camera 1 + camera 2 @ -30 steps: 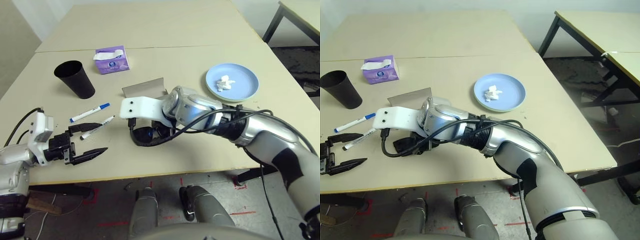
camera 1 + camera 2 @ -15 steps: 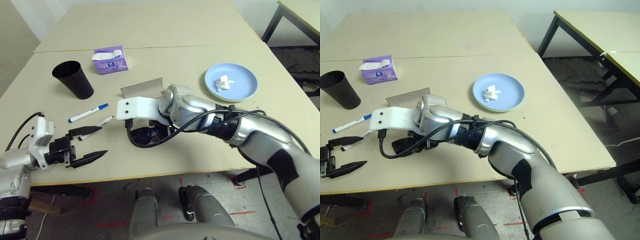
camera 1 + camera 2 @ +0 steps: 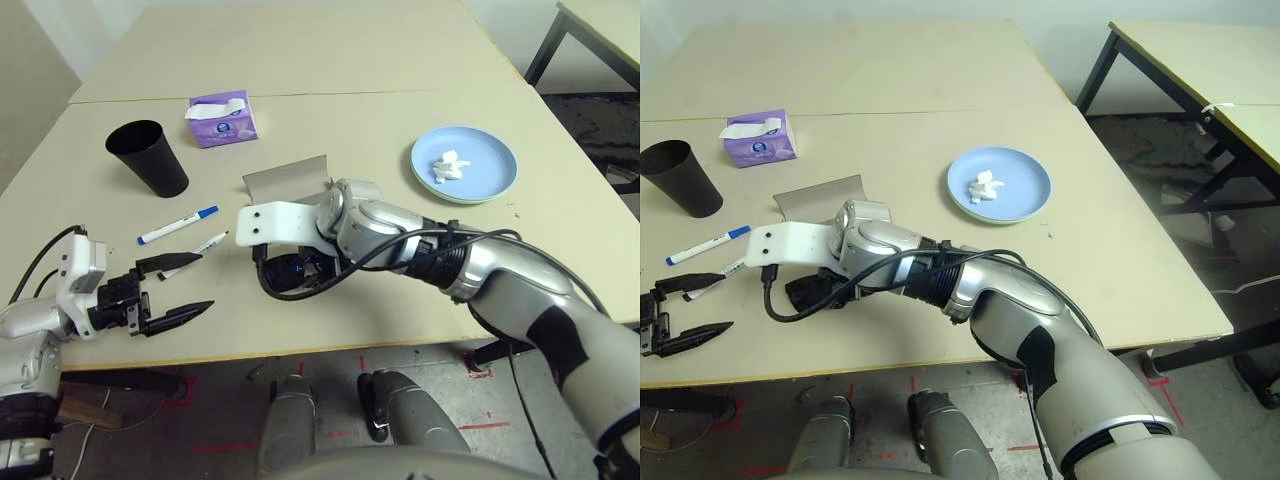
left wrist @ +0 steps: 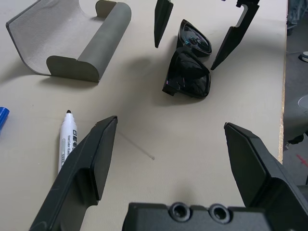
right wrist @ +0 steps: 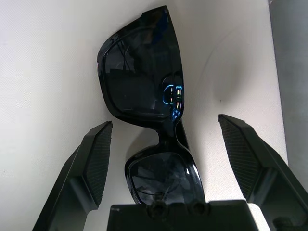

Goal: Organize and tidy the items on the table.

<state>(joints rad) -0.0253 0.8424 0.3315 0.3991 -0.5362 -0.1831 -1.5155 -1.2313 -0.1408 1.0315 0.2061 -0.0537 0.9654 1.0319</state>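
right gripper (image 5: 161,163): spread, poised over black sunglasses (image 5: 144,91) | left gripper (image 3: 180,287): spread, held above tabletop (image 3: 400,60)

Sunglasses (image 3: 292,270) — partly hidden under right gripper.
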